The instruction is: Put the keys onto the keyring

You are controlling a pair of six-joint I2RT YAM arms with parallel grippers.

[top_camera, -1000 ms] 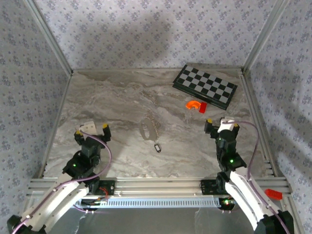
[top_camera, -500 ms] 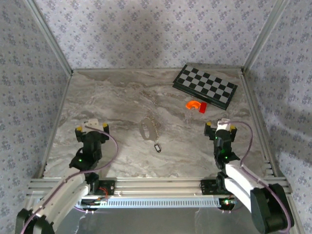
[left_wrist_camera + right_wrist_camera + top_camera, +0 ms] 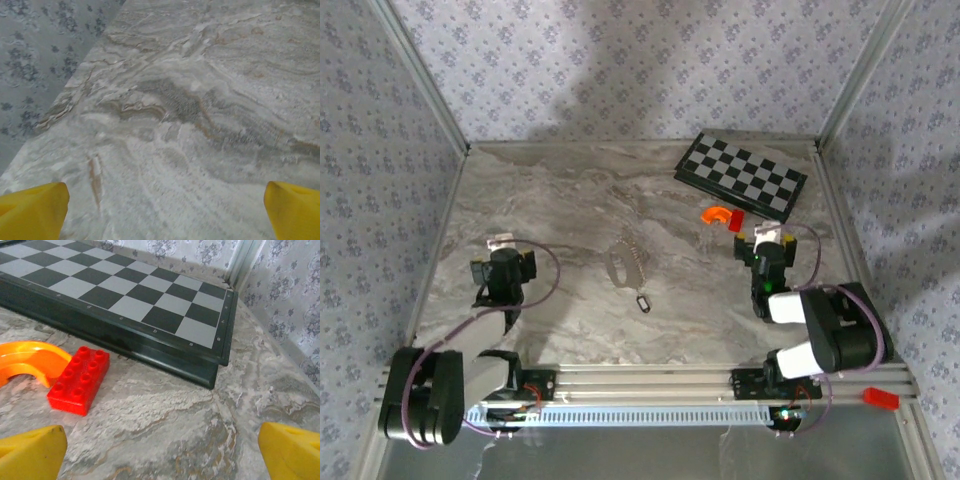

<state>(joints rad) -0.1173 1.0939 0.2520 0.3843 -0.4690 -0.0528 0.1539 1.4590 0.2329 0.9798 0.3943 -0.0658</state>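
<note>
A pale ring with a coiled cord, the keyring (image 3: 625, 262), lies at the table's middle, and a small dark key tag (image 3: 642, 302) rests just below it. My left gripper (image 3: 503, 262) is low at the left, well apart from them, open with nothing between its yellow fingertips (image 3: 32, 209). My right gripper (image 3: 767, 247) is low at the right, also open and holding nothing, its yellow fingertips (image 3: 32, 452) spread over bare marble. Individual keys are too small to make out.
A black-and-white chessboard (image 3: 741, 177) lies at the back right, its dark edge (image 3: 165, 357) just ahead of my right gripper. A red brick (image 3: 78, 379) and an orange curved piece (image 3: 27, 362) sit beside it. Patterned walls (image 3: 380, 150) close in the table.
Both arms have folded down and moved forward away from their bases, so the grippers now sit lower over the table. The keyring and tag have not moved.
</note>
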